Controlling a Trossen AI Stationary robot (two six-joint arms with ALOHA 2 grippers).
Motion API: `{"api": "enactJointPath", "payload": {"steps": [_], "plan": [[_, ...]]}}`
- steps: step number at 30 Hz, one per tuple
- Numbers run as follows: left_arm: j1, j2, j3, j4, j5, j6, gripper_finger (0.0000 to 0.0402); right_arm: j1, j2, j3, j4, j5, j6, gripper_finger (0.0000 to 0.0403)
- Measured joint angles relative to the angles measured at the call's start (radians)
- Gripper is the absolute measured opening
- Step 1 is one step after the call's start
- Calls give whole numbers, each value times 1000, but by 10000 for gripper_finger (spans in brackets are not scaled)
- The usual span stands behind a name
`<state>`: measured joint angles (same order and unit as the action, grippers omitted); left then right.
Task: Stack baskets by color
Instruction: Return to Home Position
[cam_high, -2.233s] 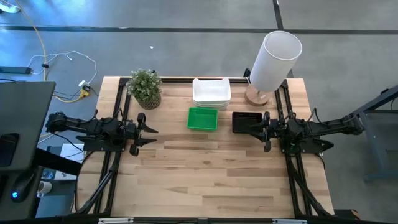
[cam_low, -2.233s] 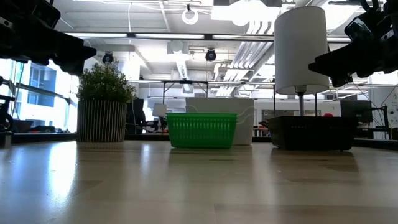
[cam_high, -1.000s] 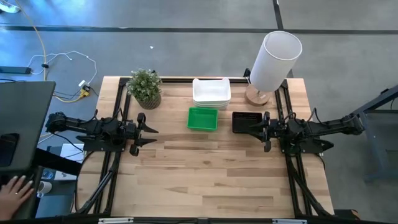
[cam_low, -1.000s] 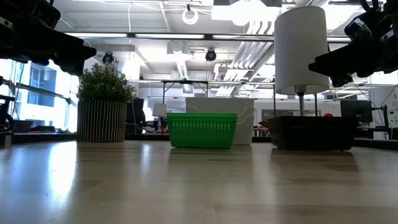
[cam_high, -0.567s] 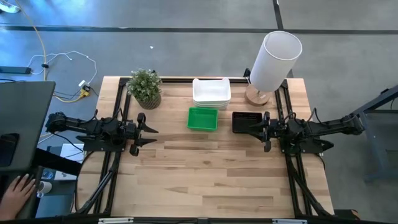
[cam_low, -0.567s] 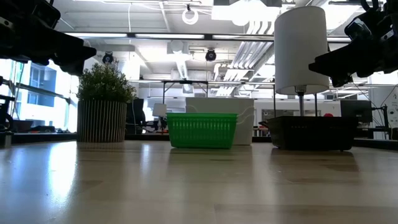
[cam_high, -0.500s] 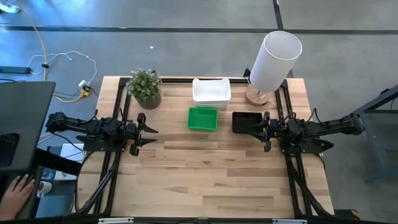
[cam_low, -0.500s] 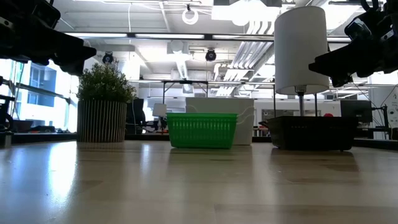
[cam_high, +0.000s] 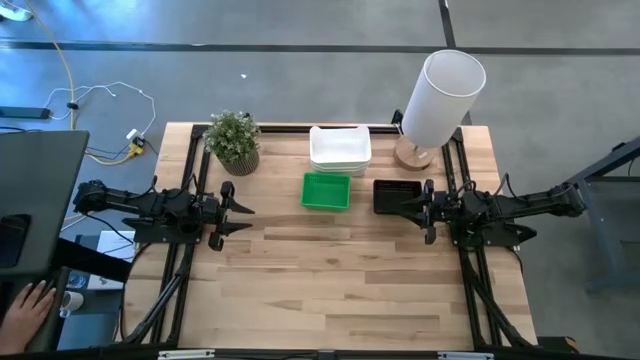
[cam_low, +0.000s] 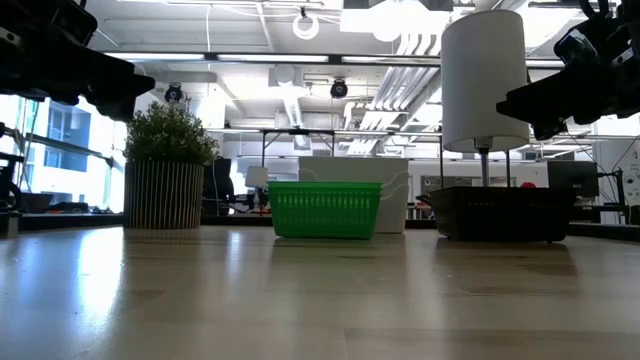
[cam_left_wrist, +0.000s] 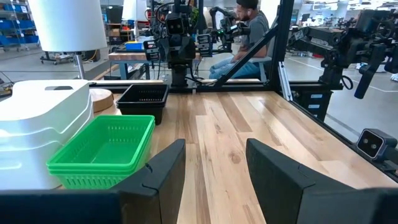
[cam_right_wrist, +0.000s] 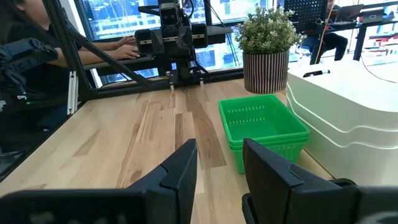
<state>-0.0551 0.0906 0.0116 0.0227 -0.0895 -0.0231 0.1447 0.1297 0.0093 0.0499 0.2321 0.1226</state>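
Left gripper (cam_high: 243, 217), spread and empty, well apart from green baskets (cam_high: 326, 190); right gripper (cam_high: 408, 207) likewise, near black baskets (cam_high: 390, 190).

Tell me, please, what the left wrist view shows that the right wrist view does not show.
Only the left wrist view shows the tall white cylinder. Only the right wrist view shows the potted plant. Both show the green baskets, the black baskets, the white baskets, the wooden table and each arm's own open gripper up close: the left gripper, the right gripper.
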Motion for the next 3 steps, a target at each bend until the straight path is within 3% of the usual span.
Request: {"api": "enactJointPath", "payload": {"steps": [3], "plan": [[0,0,0,0,0,0,156,0,0,0,0,0,0,118]]}}
